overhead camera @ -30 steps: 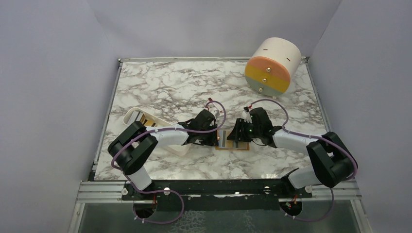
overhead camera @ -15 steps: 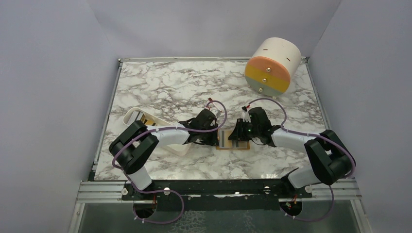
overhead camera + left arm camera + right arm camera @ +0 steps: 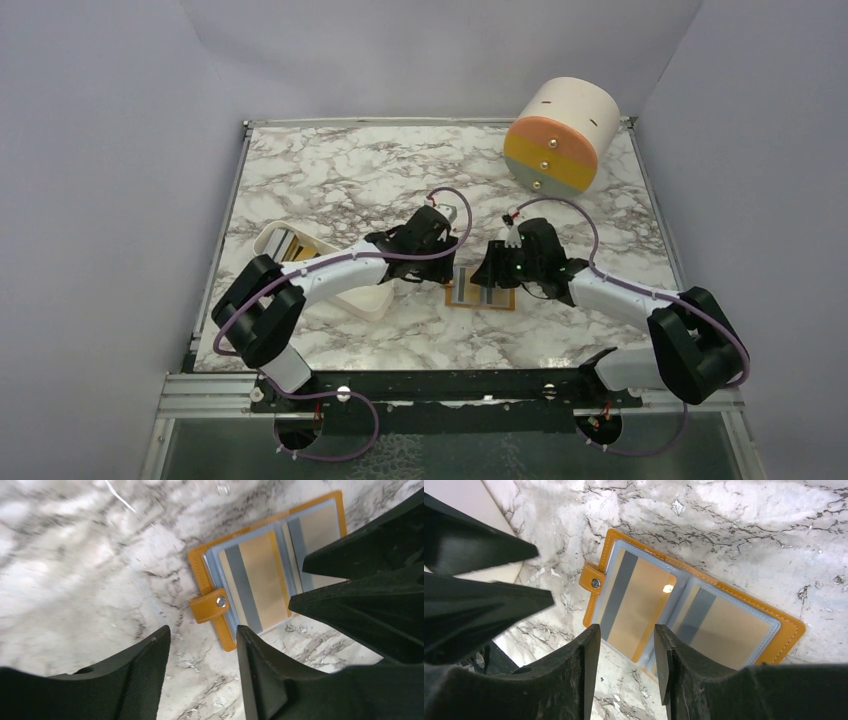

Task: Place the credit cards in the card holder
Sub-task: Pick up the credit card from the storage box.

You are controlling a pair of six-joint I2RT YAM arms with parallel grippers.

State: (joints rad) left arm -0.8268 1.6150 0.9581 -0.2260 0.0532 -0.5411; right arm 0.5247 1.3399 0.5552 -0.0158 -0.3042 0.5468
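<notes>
The orange-tan card holder [image 3: 481, 291] lies open on the marble, snap tab to its left. It shows in the left wrist view [image 3: 210, 577] and the right wrist view [image 3: 786, 630]. Each blue-grey sleeve page holds a golden card with a grey stripe: one on the tab side [image 3: 636, 605] and one on the other page [image 3: 724, 625]. My left gripper [image 3: 443, 248] [image 3: 203, 630] is open and empty, above the marble just off the tab side. My right gripper [image 3: 490, 272] [image 3: 627, 627] is open and empty, over the holder's near edge.
A white oblong tray [image 3: 352, 300] lies at the left under my left arm, with golden cards [image 3: 290, 243] in its far end. A big cream-orange drum [image 3: 558, 135] stands at the back right. Both grippers' fingers are close together over the holder.
My left gripper has pulled back and up from the holder's left edge, towards the far side. My right gripper has shifted slightly and stays over the holder.
</notes>
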